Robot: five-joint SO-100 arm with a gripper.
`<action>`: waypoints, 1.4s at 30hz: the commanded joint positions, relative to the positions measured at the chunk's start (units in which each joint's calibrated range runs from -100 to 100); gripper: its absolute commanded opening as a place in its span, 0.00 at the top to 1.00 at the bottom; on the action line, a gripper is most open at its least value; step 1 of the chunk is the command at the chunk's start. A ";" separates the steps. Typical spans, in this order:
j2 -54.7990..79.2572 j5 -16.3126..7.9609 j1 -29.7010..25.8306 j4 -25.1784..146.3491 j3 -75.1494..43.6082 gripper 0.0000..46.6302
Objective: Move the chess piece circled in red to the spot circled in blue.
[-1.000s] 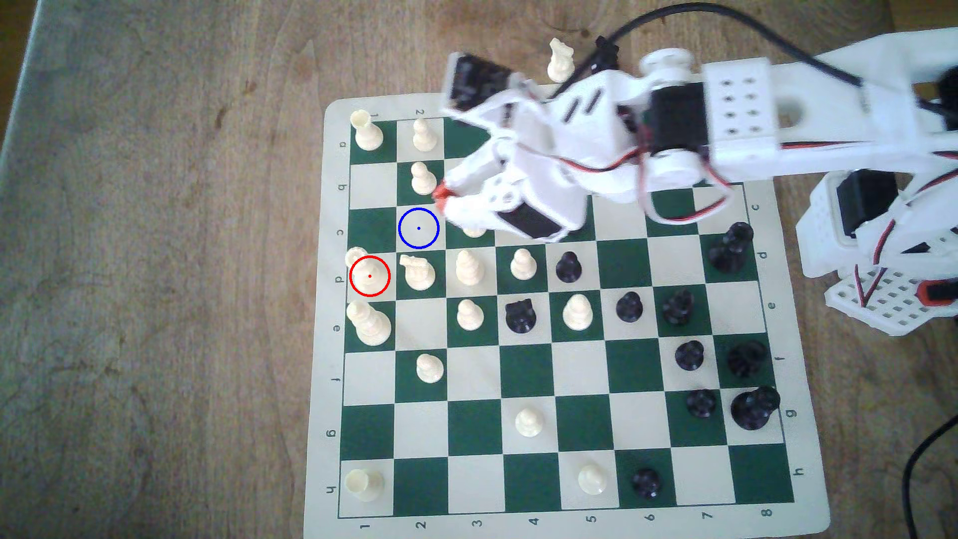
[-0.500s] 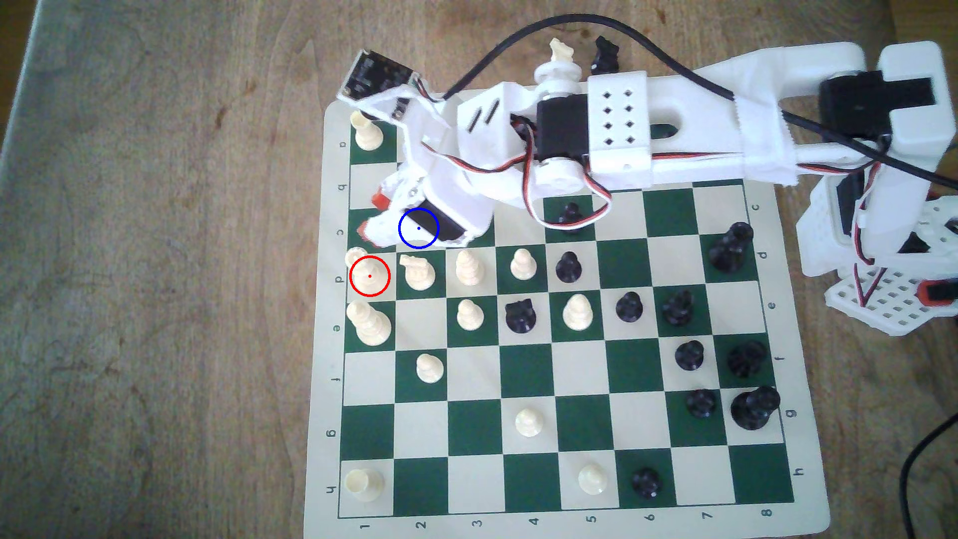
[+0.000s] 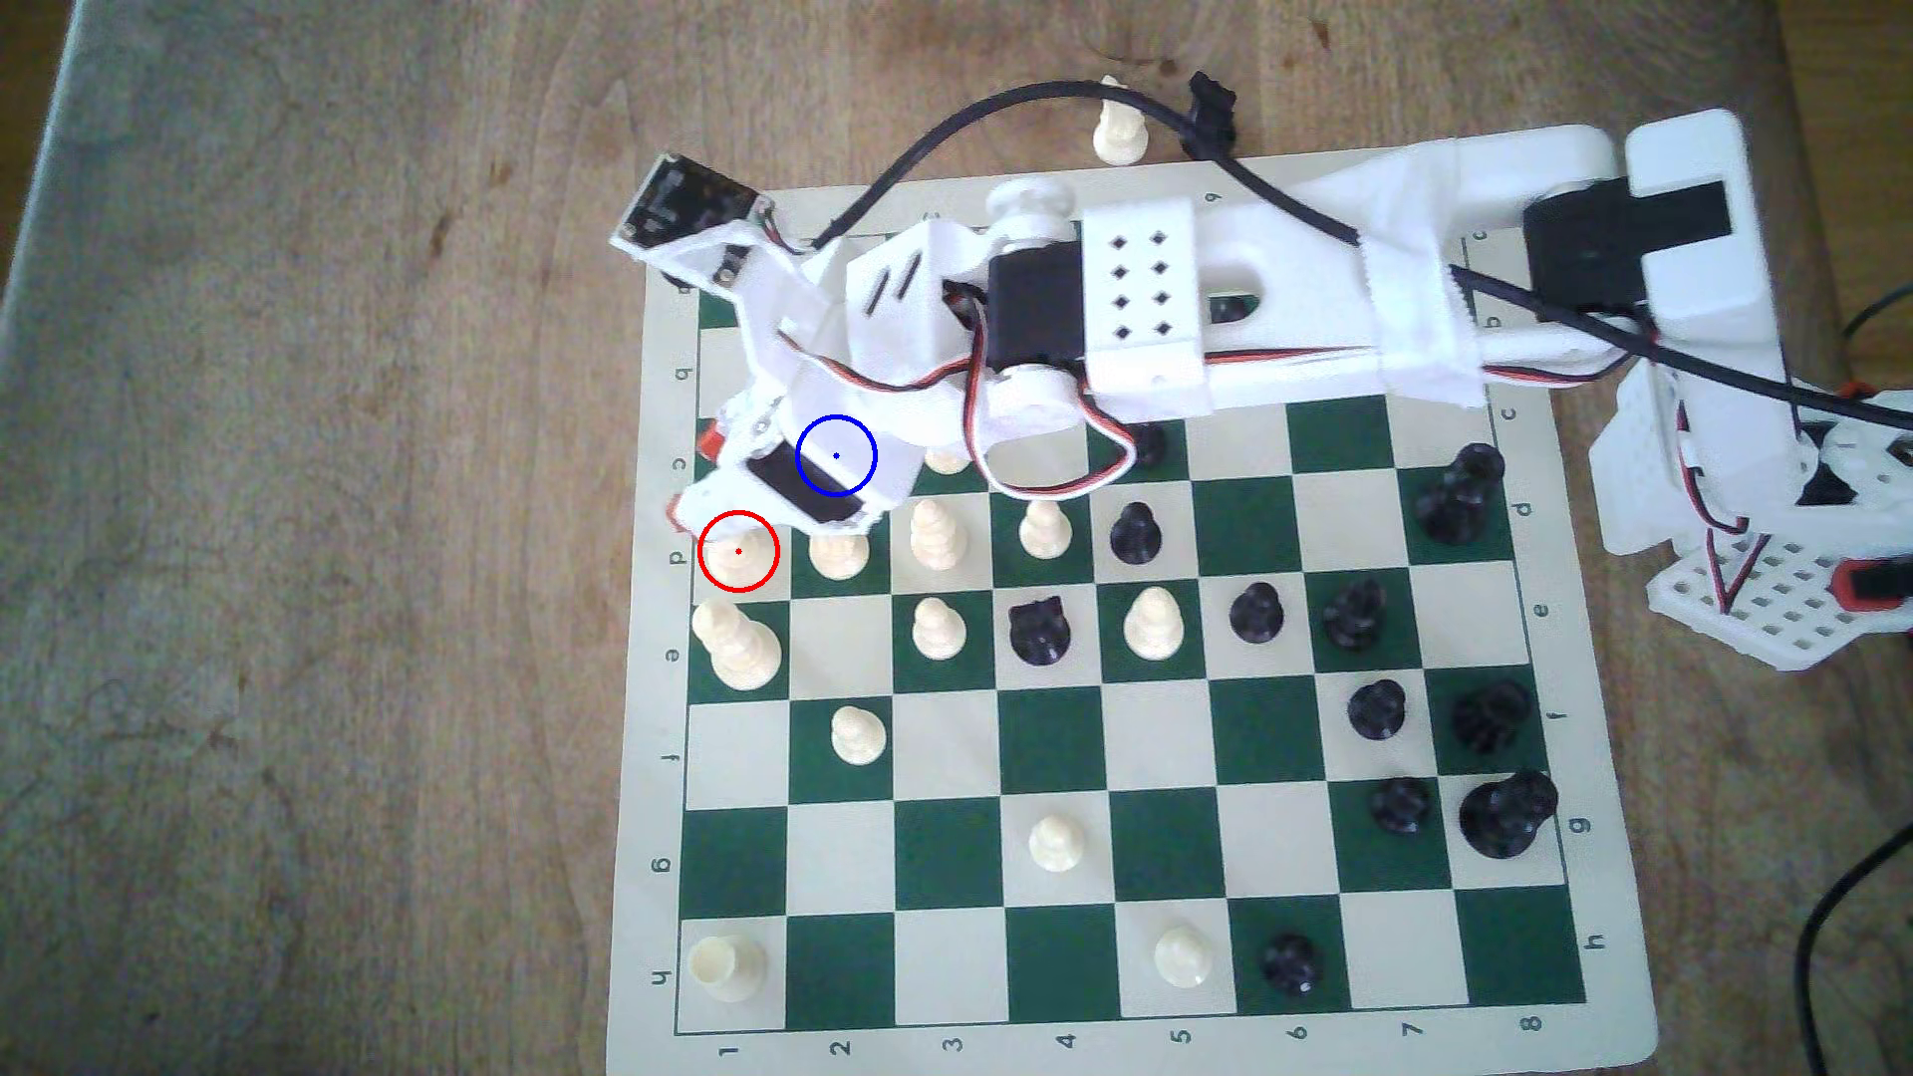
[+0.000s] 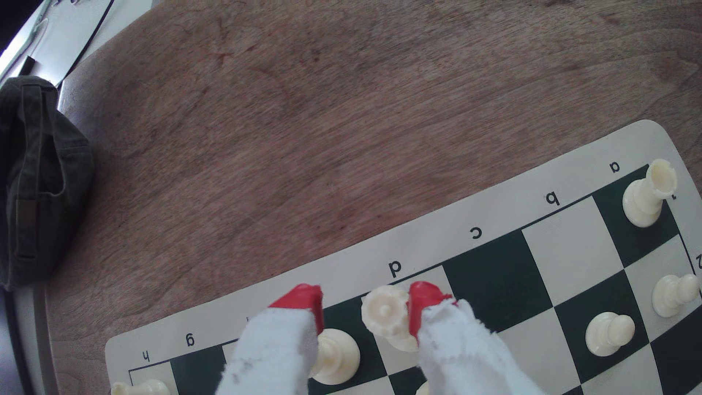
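Since the arm reaches in from the exterior view's right and hangs over the board point(image 3: 1159, 745), the blue-ringed spot point(image 3: 836, 455) is mostly covered by its white body. The queen point(image 4: 385, 315) stands on the red-ringed d1 square at the board's left edge. The gripper point(image 4: 366, 307) straddles her crown, part open: one red fingertip point(image 4: 419, 304) sits right against it, the other stands clear.

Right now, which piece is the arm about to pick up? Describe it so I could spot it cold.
Find the board edge with the letters in the wrist view. On the cream square by the letter d stands the queen, between the gripper's open red-tipped jaws. Its notched ring crown sets it apart from the bigger king beside it.
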 commanded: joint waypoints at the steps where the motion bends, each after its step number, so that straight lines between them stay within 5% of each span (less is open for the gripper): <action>1: -0.21 0.00 -0.91 -0.79 -8.69 0.73; 42: 7.77 1.37 -0.60 -1.12 -11.05 0.74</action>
